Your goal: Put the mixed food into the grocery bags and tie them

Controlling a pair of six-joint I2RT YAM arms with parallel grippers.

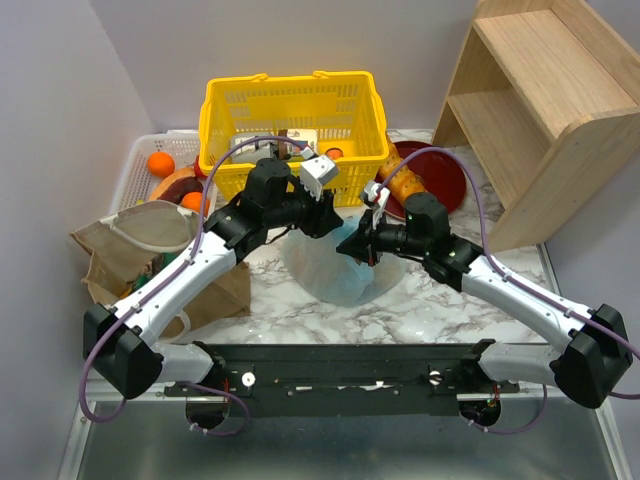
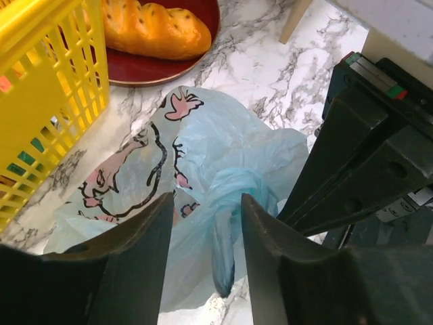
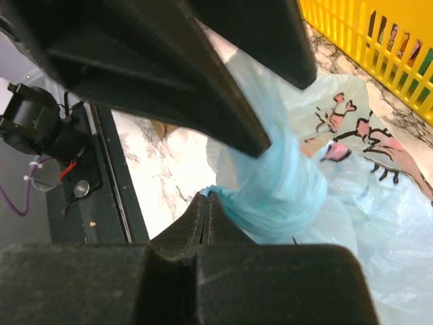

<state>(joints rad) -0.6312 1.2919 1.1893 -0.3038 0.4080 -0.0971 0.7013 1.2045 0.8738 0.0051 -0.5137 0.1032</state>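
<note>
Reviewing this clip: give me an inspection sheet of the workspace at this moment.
Surface: marble table, white with grey veins.
Job's things: light-blue bag at centre, neck twisted into a strand; tan bag at left, untied; oranges in the white tray.
Clutter: yellow basket behind the bags; bread loaf on the red plate.
Grippers: left pincer open, straddling the bag's strand; right pincer shut on the strand's end.
Cables: purple cables loop along both arms; no snag seen.
Surroundings: wooden shelf at right; plain walls.
</note>
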